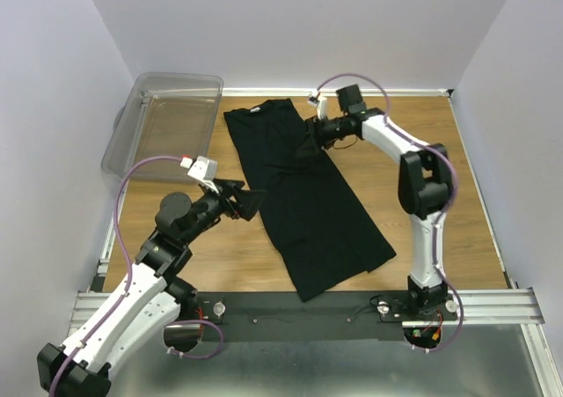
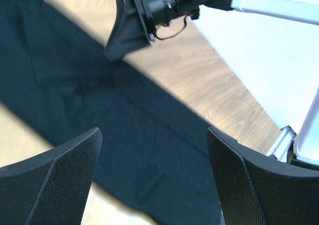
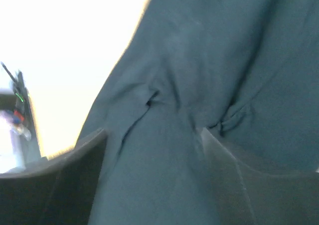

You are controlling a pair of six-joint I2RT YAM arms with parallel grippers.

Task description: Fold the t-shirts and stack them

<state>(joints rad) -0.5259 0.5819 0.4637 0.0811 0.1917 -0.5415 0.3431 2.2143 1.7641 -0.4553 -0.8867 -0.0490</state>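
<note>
1. The left gripper [image 1: 250,202], jaws wide and empty, hovers just beside the left edge of the black cotton t-shirt [image 1: 312,212]. Closing here might catch only one layer and undo the fold.
2. The shirt lies folded lengthwise, diagonal on the wooden table [image 1: 440,168].
3. The right gripper [image 1: 310,136], jaws apart and holding nothing, sits over the shirt's bunched upper right edge.

Left arm [image 1: 132,302] bent, reaching forward-right; left tool [image 1: 249,202] jaws spread wide. Right arm [image 1: 427,187] arched, elbow bent, reaching left; right tool [image 1: 313,136] low, jaws parted.
</note>
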